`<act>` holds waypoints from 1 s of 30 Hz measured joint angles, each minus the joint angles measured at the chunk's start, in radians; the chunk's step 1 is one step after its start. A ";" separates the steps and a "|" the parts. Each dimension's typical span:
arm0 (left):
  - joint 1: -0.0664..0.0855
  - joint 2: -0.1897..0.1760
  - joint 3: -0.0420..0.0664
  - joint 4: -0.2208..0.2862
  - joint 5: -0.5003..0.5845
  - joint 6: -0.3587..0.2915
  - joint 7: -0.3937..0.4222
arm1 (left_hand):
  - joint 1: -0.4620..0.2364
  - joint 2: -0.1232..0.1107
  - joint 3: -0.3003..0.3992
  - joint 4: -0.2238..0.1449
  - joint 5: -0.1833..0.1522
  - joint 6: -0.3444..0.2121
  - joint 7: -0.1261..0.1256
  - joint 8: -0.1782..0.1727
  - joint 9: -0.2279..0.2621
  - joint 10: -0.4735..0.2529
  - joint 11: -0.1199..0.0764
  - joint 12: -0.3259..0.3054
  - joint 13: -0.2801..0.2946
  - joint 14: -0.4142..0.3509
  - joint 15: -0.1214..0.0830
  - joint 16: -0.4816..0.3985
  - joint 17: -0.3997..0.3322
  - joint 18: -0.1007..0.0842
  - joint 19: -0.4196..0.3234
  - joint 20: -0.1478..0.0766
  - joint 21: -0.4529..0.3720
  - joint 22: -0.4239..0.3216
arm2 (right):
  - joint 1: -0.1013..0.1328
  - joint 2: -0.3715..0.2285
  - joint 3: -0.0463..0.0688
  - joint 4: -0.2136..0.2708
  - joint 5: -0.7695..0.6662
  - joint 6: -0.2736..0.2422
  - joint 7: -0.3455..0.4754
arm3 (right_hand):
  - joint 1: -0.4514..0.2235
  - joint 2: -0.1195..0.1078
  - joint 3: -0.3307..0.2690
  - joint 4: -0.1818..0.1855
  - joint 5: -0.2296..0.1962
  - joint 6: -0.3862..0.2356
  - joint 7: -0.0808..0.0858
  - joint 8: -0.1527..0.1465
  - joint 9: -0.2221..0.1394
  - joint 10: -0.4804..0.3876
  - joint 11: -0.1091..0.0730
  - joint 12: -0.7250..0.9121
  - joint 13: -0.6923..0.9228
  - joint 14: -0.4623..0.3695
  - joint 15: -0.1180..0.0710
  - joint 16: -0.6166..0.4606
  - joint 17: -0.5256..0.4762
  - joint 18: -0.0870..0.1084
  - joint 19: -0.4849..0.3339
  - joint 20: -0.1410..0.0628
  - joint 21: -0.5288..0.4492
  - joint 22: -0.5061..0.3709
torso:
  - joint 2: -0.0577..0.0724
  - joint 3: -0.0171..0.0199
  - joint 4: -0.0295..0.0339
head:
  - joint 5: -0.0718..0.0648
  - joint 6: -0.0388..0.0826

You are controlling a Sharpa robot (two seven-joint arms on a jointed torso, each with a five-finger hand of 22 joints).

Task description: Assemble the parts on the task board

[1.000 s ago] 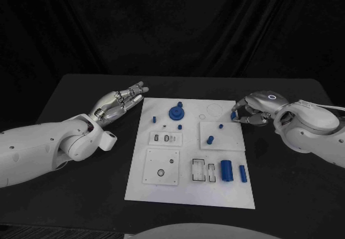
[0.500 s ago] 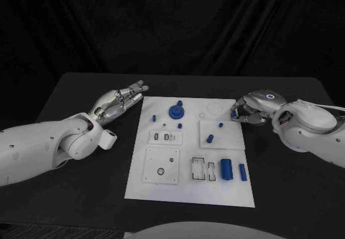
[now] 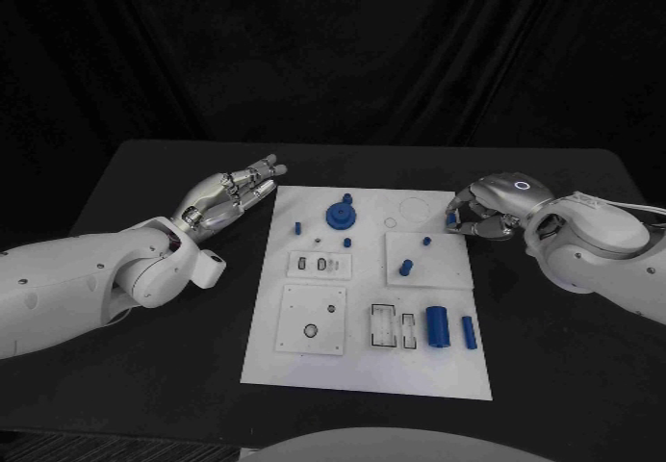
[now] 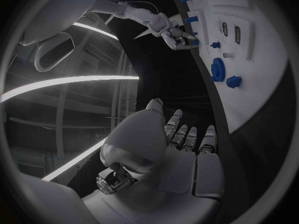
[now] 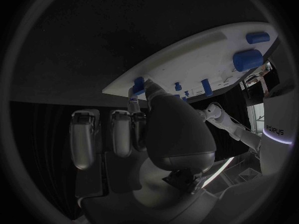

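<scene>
The task board [image 3: 364,371] is a flat white plate lying in the middle of the black desk [image 3: 139,385]. It has raised square plates w/ small holes & slots. Small blue parts sit on it: a round gear-like knob [image 3: 342,218] near the far edge, a short peg [image 3: 295,229] beside it, a fat cylinder [image 3: 437,328] & a thin bar [image 3: 470,332] near the front right.

The right hand [image 3: 481,213] is shiny silver & sits at the board's far right edge. Its fingers are curled in & pinch a small blue part [image 3: 451,219] right at that edge; the right wrist view shows the same blue piece [image 5: 137,85] at the fingertips, touching the board's rim.

The left hand [image 3: 226,199] hovers over the desk just left of the board. Fingers straight, apart, holding nothing.
</scene>
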 measured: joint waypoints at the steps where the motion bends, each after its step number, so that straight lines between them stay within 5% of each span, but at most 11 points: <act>1: 0.000 0.000 0.000 0.000 0.000 0.000 0.000 | 0.000 0.000 0.000 0.000 0.000 0.000 0.000 0.000 0.000 0.000 0.000 0.000 0.000 0.000 0.000 0.000 0.000 0.000 0.000 0.000 0.000 0.000 | 0.000 0.000 0.000 0.000 0.000 -0.003 0.000 | 0.003 0.002 0.001 -0.003 0.000 0.006 0.000 0.002 0.002 0.000 0.000 0.000 0.000 0.000 0.000 0.000 0.000 0.000 0.000 0.000 0.000 0.000 | 0.000 0.0000 0.0000 | 0.000 0.000; 12: 0.000 -0.001 0.000 0.000 0.000 0.001 0.000 | 0.000 0.000 0.003 0.003 0.000 0.000 0.000 0.000 0.000 0.000 0.000 0.000 0.000 0.000 0.000 0.000 0.000 0.000 0.000 0.000 0.000 0.000 | 0.000 -0.007 0.000 0.015 0.000 -0.045 -0.002 | 0.020 0.012 -0.003 -0.021 -0.034 0.029 0.020 0.020 0.009 0.000 0.000 -0.004 0.000 0.000 0.000 0.000 0.000 0.000 0.000 0.000 0.000 0.001 | 0.000 0.0000 0.0000 | 0.005 -0.002; 20: 0.000 -0.005 0.000 0.001 0.000 0.001 0.000 | 0.000 0.000 0.003 0.003 0.000 0.000 0.000 0.000 0.000 0.000 0.000 0.000 0.000 0.000 0.000 0.000 0.000 0.000 0.000 0.000 0.000 0.000 | 0.023 -0.008 0.000 0.113 0.000 -0.077 -0.009 | 0.019 0.012 -0.010 -0.023 -0.025 0.034 0.025 0.020 0.009 0.003 0.004 -0.004 0.000 0.000 0.000 0.000 0.000 0.000 0.000 0.000 0.000 0.001 | 0.000 0.0000 -0.0001 | 0.007 0.000; 30: 0.000 0.004 0.000 -0.001 0.000 0.002 0.000 | 0.000 0.000 0.003 0.003 0.000 0.000 0.000 0.000 0.000 0.000 0.000 0.000 0.000 0.000 0.000 0.000 0.001 0.000 0.000 0.000 0.000 0.000 | 0.027 0.111 0.001 0.192 0.000 -0.084 -0.015 | 0.019 0.011 -0.014 -0.027 0.010 0.038 0.029 0.020 0.009 0.003 0.011 -0.004 0.000 -0.004 0.004 0.000 0.000 0.000 0.000 0.000 0.000 0.001 | 0.000 -0.0002 -0.0008 | 0.003 0.004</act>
